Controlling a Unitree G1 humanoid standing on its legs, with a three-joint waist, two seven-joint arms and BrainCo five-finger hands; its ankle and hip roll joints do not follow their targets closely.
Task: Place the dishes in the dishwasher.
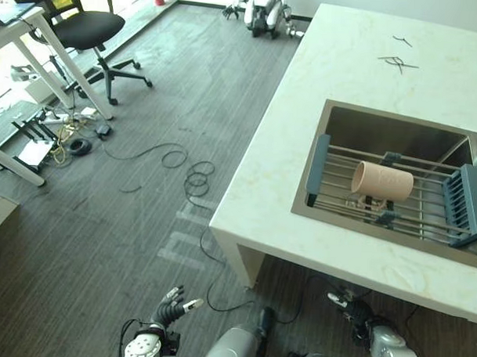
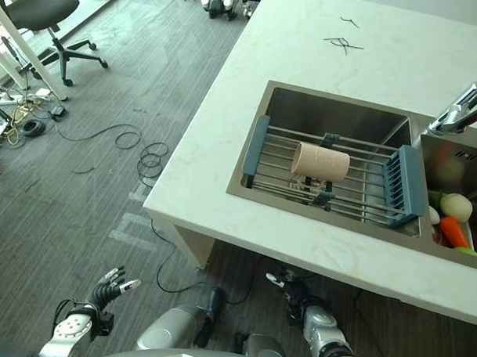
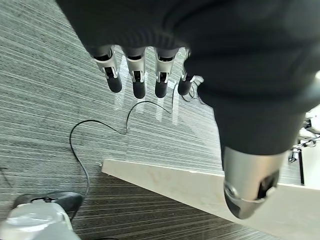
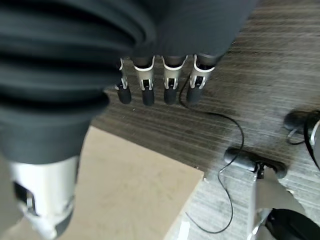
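Both robot hands hang low over the dark grey carpet, near the front edge of the counter and well apart from the sink. Its left hand (image 1: 171, 305) shows at the lower left of the head views with its fingers (image 3: 137, 75) straight and slightly spread, holding nothing; the left wrist view looks past them at the striped carpet (image 3: 45, 100) and the pale counter edge (image 3: 170, 181). Its right hand (image 2: 291, 288) shows below the counter's front edge, its fingers (image 4: 170, 80) also straight and loose with nothing in them, above carpet and a corner of a pale surface (image 4: 135, 195). Farther on, the cream stone counter (image 1: 344, 80) holds a steel sink (image 2: 335, 111). Across the sink lies a wire drying rack (image 2: 355, 200) with blue-grey end bars, and on that rack a beige cup (image 2: 320, 161) lies on its side, its open end turned toward the rack's left end. Just beside the rack's right end, a second basin holds a carrot (image 2: 454, 231) and a pale round vegetable (image 2: 457, 205), with a chrome tap (image 2: 463, 109) above. Some thin dark marks (image 1: 398, 62) sit on the counter beyond the sink. Far off to the left stand a black office chair (image 1: 91, 32) and a white desk leg (image 1: 59, 55), with tangled cables (image 1: 60, 137) on the floor beneath.
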